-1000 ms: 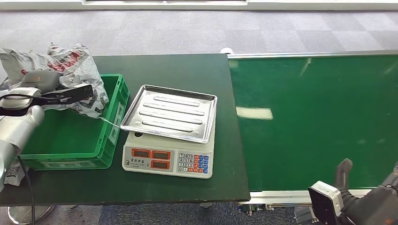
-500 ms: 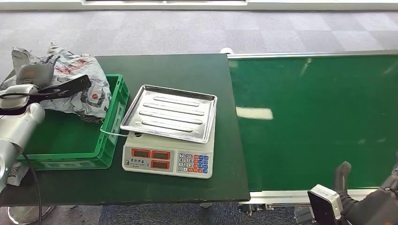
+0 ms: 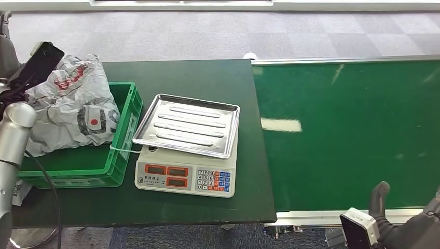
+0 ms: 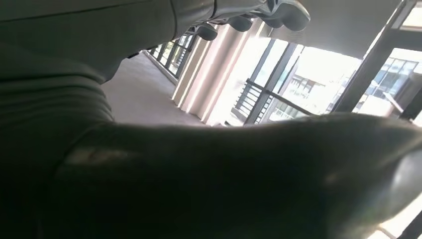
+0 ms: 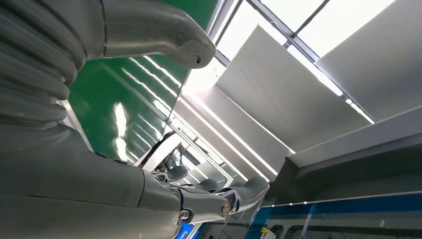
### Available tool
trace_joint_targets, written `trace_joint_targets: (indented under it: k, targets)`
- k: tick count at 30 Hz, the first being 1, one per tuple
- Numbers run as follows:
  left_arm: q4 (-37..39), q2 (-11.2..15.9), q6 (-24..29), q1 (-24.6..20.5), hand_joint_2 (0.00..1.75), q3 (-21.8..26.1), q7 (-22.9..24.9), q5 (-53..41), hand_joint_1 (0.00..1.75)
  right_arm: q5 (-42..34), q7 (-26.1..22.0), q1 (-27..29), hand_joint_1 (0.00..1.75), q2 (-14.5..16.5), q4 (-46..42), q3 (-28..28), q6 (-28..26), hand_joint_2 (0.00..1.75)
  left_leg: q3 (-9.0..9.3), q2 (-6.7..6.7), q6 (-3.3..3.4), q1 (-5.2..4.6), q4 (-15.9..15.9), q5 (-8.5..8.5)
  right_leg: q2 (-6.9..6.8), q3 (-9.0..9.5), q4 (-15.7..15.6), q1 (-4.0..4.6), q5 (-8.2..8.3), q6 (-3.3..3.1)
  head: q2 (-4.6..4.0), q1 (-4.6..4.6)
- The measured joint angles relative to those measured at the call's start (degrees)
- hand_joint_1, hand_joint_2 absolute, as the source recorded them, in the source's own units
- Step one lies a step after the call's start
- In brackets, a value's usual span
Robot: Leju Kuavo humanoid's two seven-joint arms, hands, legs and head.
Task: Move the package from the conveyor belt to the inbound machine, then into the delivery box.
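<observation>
Lying crumpled in green plastic crate [image 3: 122, 136], glossy grey poly package [image 3: 70, 111], red print. Left hand [image 3: 37, 61] above it, fingers' state unclear. Right hand [image 5: 149, 164] empty, fingers apart, near smooth green conveyor belt [image 3: 353, 129]. Ribbed steel-tray scale [image 3: 188, 148] on bench [image 3: 207, 78].

Crinkled plastic package [image 3: 72, 111]; ribbed, shiny metal tray [image 3: 188, 124] — glossy green belt [image 3: 347, 129] (window glare), matt table [image 3: 207, 78].

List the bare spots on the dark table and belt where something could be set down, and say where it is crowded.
The conveyor belt is bare across its whole green surface. The dark table is free behind the scale and along its front edge. The scale's metal tray is empty. It is crowded at the green crate, where the package takes up most of the inside.
</observation>
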Motion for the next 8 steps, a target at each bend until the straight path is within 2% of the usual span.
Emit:
trace_joint_targets:
  k: [4,8]
  targets:
    - [-8.27,-0.45,4.27,3.43,0.0,2.93,-3.07,4.47,0.0,0.62,-0.43,0.07,0.0,1.07,-0.47,-0.15,-0.01,1.75,0.01,0.01,0.0,0.0,0.0,0.0,0.0,0.0,0.0,0.0,0.0,0.0,0.0,-0.01]
    - [-19.52,-1.83,6.68,9.23,0.0,4.8,-4.94,7.54,0.0,1.26,-0.83,0.48,0.0,2.4,-1.45,-0.55,-0.01,1.75,0.02,-0.02,0.01,-0.03,0.0,-0.01,0.0,0.02,-0.01,-0.02,-0.03,0.0,0.0,0.0]
